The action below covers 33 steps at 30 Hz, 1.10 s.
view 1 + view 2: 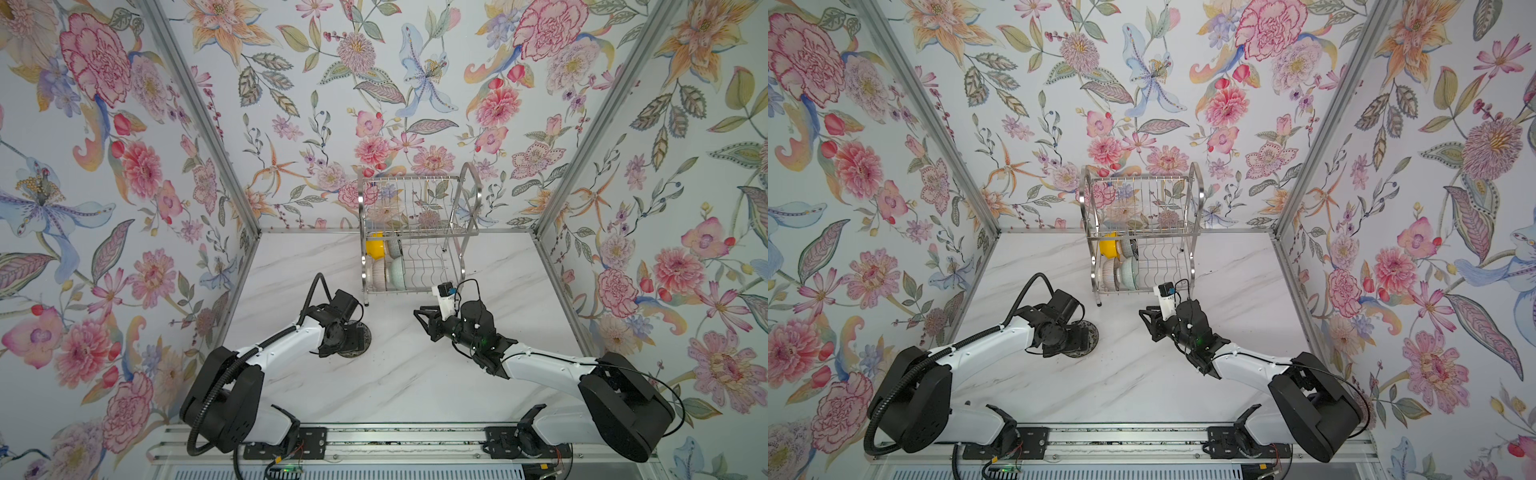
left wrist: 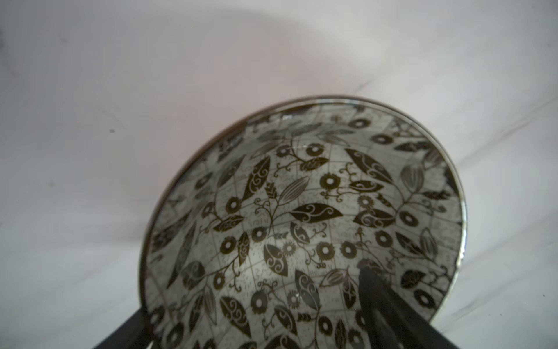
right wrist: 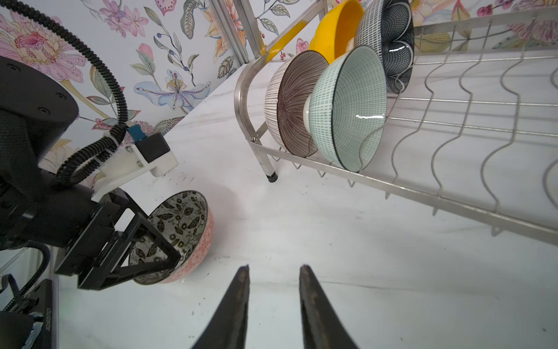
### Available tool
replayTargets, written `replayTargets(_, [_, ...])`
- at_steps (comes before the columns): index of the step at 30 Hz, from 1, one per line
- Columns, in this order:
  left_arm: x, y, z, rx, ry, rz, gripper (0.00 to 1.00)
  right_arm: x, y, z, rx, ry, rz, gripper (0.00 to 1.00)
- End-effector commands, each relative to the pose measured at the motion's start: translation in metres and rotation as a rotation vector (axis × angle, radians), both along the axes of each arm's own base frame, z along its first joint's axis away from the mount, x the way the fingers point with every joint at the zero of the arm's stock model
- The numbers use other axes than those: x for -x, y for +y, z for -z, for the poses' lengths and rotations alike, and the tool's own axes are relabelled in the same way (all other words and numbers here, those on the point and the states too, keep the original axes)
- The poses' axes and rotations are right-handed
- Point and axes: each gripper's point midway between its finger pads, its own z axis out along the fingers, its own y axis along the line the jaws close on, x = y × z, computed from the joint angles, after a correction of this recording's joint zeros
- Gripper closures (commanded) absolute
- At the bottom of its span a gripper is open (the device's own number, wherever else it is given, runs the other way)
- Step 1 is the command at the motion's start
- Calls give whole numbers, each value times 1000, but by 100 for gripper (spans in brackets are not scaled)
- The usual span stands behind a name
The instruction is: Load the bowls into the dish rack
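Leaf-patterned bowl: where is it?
The bowl sits left of centre in both top views, under the left gripper, near the dish rack's front-left leg.

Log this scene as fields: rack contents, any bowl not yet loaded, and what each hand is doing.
Rack: dish rack, four bowls standing on edge in its lower tier
Back row: yellow bowl, navy bowl
Front row: striped bowl, pale green bowl
Not loaded: leaf-pattern bowl, on the table in front of the rack
Left hand: open, one finger inside the leaf-pattern bowl, one outside its rim
Right hand: open, empty, over bare table
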Motion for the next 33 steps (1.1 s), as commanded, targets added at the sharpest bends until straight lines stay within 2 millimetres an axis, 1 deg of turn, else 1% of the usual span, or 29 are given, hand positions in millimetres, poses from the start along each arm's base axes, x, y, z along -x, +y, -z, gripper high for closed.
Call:
replayTargets(1, [-7, -32, -11, 37, -49, 117, 11, 2, -7, 3, 29, -7, 20, 70])
replayTargets(7, [-3, -75, -17, 39, -66, 265, 10, 1, -11, -1, 53, -21, 38, 70])
replayTargets(8, [-2, -80, -9, 28, -45, 284, 10, 1, -12, -2, 58, -26, 40, 70])
replayTargets(9, [-1, -86, -8, 27, -41, 305, 10, 1, -12, -3, 63, -28, 42, 70])
replayTargets(12, [1, -95, -7, 33, -32, 336, 8, 0, -14, -3, 89, -30, 43, 69])
replayTargets(15, [1, -97, -13, 55, -53, 348, 7, 2, -13, -3, 118, -34, 30, 68])
replayTargets(18, [0, -94, -22, 73, -77, 354, 6, 3, -13, -4, 153, -47, 13, 67])
replayTargets(19, [0, -92, -22, 76, -72, 352, 5, 3, -13, -4, 166, -51, 7, 67])
replayTargets(20, [-1, -90, -32, 94, -98, 349, 5, 3, -12, -5, 175, -56, 2, 67])
replayTargets(23, [-6, -80, -41, 140, -122, 320, 4, 4, -8, -8, 196, -71, -27, 66])
replayTargets(29, [-19, -58, -63, 246, -176, 251, 1, 15, 15, -6, 293, -127, -164, 64])
replayTargets(33, [-28, -38, -73, 278, -204, 204, 1, 32, 35, 3, 400, -172, -305, 63])
